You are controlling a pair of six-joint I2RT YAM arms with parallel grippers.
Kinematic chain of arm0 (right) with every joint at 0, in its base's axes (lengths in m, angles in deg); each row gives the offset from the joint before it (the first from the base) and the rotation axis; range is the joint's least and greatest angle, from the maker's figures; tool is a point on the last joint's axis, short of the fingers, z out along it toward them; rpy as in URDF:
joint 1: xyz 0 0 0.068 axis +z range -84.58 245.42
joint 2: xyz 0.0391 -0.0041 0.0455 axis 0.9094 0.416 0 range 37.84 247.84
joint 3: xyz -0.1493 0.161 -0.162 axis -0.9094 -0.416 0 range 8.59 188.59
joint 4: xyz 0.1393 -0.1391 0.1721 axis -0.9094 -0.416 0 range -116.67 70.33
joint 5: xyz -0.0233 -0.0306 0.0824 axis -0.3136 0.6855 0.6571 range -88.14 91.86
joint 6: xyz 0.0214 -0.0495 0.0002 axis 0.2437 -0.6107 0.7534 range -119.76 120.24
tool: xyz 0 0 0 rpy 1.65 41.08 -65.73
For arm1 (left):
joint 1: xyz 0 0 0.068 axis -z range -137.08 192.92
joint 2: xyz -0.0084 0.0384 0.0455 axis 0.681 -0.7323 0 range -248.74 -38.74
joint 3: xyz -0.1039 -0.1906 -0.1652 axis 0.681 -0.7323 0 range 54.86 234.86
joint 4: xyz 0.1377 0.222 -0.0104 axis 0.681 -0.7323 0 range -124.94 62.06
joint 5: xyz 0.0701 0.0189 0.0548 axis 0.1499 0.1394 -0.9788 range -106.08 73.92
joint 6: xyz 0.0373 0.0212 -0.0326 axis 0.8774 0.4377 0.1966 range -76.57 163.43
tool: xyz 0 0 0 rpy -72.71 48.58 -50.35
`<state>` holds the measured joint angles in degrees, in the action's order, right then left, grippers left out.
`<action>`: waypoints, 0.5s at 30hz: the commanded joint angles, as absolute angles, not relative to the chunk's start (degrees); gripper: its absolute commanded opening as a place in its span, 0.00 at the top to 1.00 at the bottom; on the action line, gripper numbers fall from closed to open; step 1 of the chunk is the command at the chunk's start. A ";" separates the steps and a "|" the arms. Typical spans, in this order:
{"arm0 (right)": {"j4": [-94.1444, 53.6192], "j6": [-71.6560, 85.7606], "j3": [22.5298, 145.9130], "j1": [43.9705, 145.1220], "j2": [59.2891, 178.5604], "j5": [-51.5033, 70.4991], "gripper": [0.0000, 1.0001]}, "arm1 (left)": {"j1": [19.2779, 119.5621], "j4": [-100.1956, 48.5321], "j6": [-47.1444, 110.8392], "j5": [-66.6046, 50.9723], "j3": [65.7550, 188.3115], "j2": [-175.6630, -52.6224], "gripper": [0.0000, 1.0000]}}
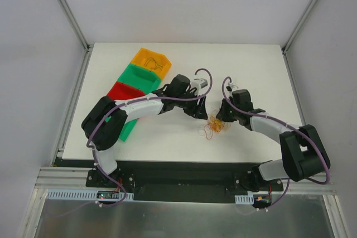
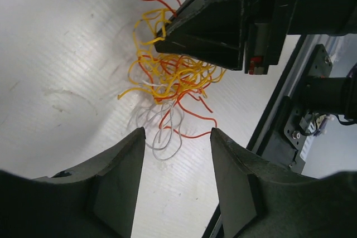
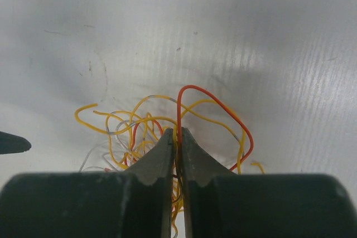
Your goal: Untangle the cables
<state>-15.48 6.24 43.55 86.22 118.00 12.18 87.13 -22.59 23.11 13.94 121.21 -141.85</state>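
The cables (image 1: 215,126) are a small clump of thin red, orange-yellow and pale wires lying on the white table between the two arms. My right gripper (image 3: 177,133) is shut on a few strands of the clump, and a red loop (image 3: 215,96) arches out just past its tips. In the left wrist view the cables (image 2: 167,79) lie just beyond my left gripper (image 2: 177,132), which is open with only bare table between its fingers. A pale loop and a red strand reach close to its tips. The right gripper's black fingers (image 2: 212,32) press into the far side of the clump.
Yellow (image 1: 150,59), green (image 1: 138,75) and red (image 1: 124,90) bins stand in a row at the table's back left. Another green bin (image 1: 129,129) sits partly under the left arm. The table's near edge (image 1: 184,161) runs some way in front of the clump.
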 commanded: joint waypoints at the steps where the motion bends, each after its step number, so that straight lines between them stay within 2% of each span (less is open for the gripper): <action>1: -14.04 6.57 43.83 85.64 116.42 13.72 0.91 | 87.48 -17.30 25.67 21.00 121.75 -144.55 0.50; 7: -14.39 6.65 44.18 85.37 116.86 13.98 0.92 | 88.44 -17.65 28.74 23.74 122.10 -148.25 0.59; 11: -14.31 6.65 43.92 85.02 116.51 13.99 0.92 | 89.94 -18.09 31.38 21.98 119.82 -148.16 0.60; 15: -14.22 6.65 44.27 85.02 117.73 14.16 0.94 | 91.35 -18.18 32.97 18.56 119.20 -148.16 0.71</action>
<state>-15.48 6.24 43.55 85.43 117.98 13.12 89.88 -19.29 29.08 19.71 119.92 -148.99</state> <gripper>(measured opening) 0.079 0.336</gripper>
